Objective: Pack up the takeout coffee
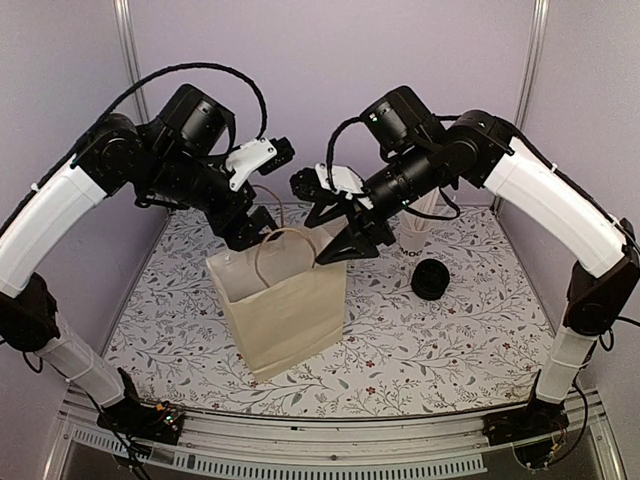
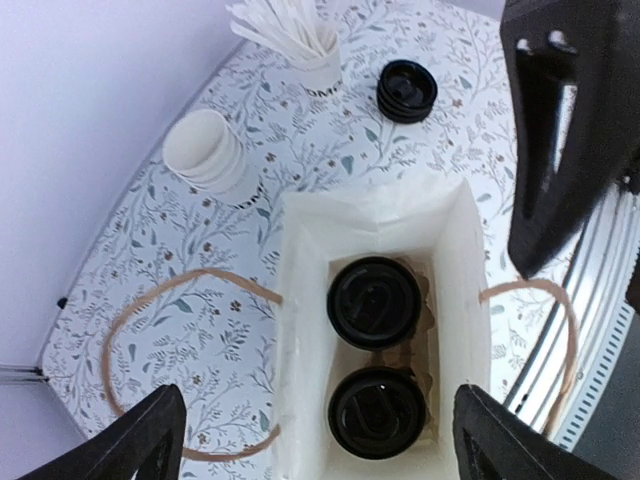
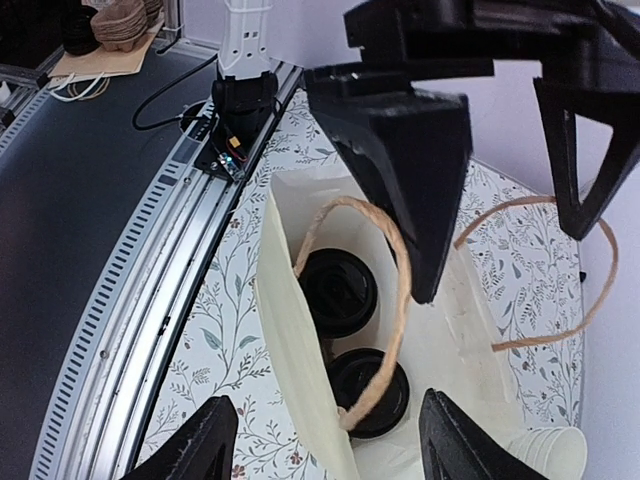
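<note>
Directly below your left gripper [image 2: 320, 450], spread wide and empty, two small white paper cups with black lids [image 2: 373, 301] stood side by side inside the tall cream paper bag [image 2: 296, 262]. Your right gripper [image 3: 325, 425], jaws apart, hung at its rim, holding nothing.

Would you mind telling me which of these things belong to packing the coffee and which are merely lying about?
Part of the job: lidded coffee cups, two of them; the paper bag holding them.
Lying about: cup of straws; stack of black lids; stack of empty cups.
</note>
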`<state>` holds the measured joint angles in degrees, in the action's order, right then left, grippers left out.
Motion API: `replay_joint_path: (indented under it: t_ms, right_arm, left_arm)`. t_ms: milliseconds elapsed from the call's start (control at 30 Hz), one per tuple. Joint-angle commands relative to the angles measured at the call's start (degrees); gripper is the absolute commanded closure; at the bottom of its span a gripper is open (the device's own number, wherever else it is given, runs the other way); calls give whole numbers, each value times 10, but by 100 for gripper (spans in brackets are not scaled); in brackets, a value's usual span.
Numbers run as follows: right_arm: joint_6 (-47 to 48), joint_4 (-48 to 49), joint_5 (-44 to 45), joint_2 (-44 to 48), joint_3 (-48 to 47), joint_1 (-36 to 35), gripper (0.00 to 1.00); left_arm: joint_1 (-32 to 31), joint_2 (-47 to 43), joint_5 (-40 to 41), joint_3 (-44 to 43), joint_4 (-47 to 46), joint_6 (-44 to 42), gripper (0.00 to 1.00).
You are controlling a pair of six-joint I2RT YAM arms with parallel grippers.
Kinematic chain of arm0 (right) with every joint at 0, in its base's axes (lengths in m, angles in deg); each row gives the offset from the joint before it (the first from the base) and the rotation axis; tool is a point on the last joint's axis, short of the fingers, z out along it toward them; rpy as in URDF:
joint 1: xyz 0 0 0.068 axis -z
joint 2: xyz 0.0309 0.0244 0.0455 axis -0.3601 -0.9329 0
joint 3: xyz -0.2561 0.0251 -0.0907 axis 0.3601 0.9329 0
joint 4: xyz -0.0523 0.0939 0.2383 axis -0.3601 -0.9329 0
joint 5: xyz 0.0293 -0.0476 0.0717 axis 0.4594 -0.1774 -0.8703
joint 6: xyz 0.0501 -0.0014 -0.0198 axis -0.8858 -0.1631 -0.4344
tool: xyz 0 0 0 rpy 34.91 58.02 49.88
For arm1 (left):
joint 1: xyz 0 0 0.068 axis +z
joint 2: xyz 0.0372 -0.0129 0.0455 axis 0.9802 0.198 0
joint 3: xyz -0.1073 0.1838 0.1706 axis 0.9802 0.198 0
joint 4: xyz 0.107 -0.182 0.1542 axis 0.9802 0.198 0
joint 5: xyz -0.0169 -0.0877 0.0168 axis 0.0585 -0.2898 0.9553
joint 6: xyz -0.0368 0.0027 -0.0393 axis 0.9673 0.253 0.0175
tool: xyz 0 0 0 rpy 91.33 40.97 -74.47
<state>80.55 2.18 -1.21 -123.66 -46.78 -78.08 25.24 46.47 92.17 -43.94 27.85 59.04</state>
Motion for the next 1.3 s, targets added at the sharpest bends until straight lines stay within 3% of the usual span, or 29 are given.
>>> replay_joint_path:
  t_ms: [0,100,233,400,533,800,1067,1267]
  right_arm:
    - [-5,-9,-9,10,-21,64,35]
    - [-24,26,-36,29,10,147,36]
    - [-92,121,-50,53,103,283,39]
    - [-210,254,-2,60,210,416,49]
    - [-279,325,2,57,262,491,37]
    - [-300,340,36,-6,264,499,36]
    - [-322,346,64,7,293,499,38]
    - [-321,348,66,31,325,499,39]
  left_arm:
    - [1,-22,87,-33,-56,-27,5]
    - [12,-56,156,9,-150,-51,2]
    - [53,-121,232,140,-347,-86,0]
    - [165,-173,168,261,-521,-51,0]
    - [254,-172,93,323,-573,-7,0]
    - [322,-238,34,472,-658,34,0]
    - [328,-285,30,547,-680,32,0]
    - [337,-277,6,553,-702,33,0]
